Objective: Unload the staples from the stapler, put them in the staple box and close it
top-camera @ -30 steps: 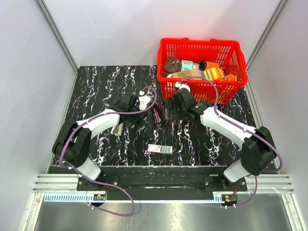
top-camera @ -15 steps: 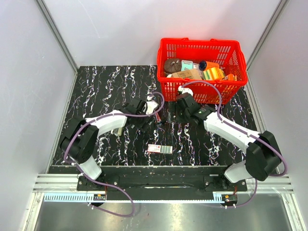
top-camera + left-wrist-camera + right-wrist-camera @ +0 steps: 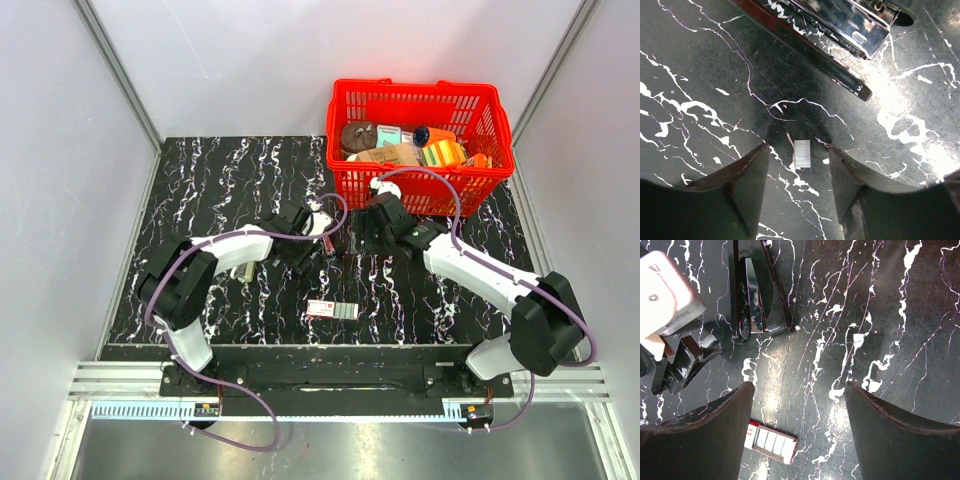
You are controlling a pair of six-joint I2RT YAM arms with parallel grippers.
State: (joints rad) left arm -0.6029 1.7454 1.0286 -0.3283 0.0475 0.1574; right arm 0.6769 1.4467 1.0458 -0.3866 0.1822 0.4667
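The stapler [image 3: 840, 27] lies on the black marbled surface [image 3: 700, 100], just beyond the left gripper [image 3: 797, 155] and outside its jaws. Those jaws stand apart, straddling a short staple strip [image 3: 802, 153] without touching it. The right gripper [image 3: 799, 390] hovers near the stapler, jaws wide and empty. The stapler shows a slim black bar with a dark red edge and a chrome channel beside it.

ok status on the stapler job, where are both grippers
Left gripper open, straddling a loose strip of staples on the table. Right gripper open, empty, hovering. Stapler lies open just beyond. Nothing blocking; small box sits clear.
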